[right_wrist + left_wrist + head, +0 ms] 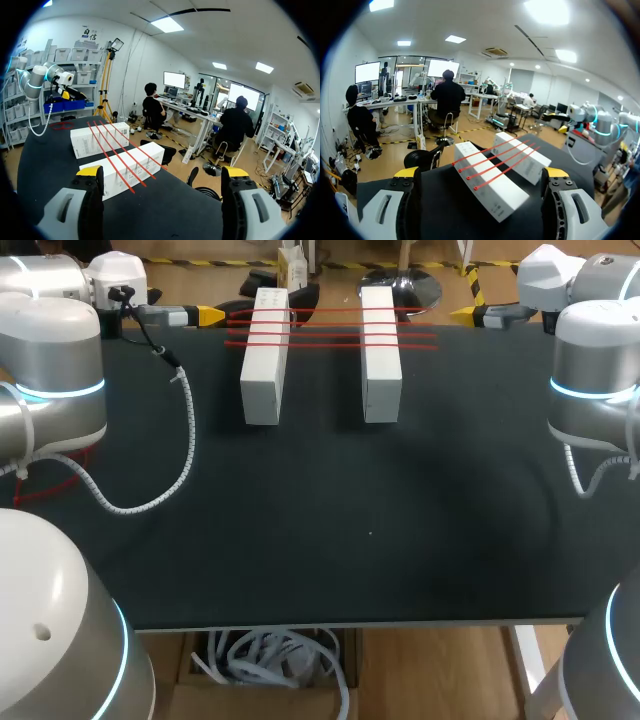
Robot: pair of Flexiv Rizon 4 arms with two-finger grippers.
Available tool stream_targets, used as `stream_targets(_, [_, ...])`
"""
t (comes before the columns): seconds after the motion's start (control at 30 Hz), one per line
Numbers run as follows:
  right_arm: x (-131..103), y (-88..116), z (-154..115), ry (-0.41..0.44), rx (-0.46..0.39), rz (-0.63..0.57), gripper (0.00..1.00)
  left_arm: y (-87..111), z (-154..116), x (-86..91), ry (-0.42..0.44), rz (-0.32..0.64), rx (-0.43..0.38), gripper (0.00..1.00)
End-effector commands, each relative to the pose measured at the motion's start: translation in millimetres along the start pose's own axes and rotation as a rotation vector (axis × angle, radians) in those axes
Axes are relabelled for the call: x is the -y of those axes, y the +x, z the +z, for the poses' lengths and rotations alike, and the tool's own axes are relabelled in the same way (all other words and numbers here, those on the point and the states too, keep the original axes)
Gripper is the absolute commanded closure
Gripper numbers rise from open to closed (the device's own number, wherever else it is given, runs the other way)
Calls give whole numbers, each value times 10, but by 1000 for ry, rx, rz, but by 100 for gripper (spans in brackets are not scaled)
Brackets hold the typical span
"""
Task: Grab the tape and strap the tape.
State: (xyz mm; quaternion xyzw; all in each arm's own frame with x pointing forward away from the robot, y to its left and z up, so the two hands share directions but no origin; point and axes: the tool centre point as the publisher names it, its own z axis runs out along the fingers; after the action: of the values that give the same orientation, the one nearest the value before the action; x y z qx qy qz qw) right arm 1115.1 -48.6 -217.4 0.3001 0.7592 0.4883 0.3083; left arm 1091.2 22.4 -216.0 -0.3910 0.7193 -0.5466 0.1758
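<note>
We count two white boxes, left [265,355] and right [380,355], on the black table [350,540]. They lie parallel and apart, long axes running away from us. Four red tape strands [330,336] lie across the far ends of both boxes, running left to right, crosswise to them. Left gripper [480,172] and right gripper [162,171] sit at the far corners, facing the boxes, both spread wide and holding nothing.
</note>
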Motion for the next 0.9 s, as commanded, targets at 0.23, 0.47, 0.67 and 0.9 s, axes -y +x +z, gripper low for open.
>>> stream_targets(0.23, [-2,-4,-7,2,-2,0,0,1,6,-14,6,1,2,0])
stream_targets(0.47, [-2,-4,-7,2,-2,0,0,1,6,-14,6,1,2,0])
stream_targets(0.67, [-2,-4,-7,2,-2,0,0,-3,-57,-53,41,85,-90,0])
stream_targets(0.9, [-2,-4,-7,2,-2,0,0,260,-128,-21,96,250,-348,0])
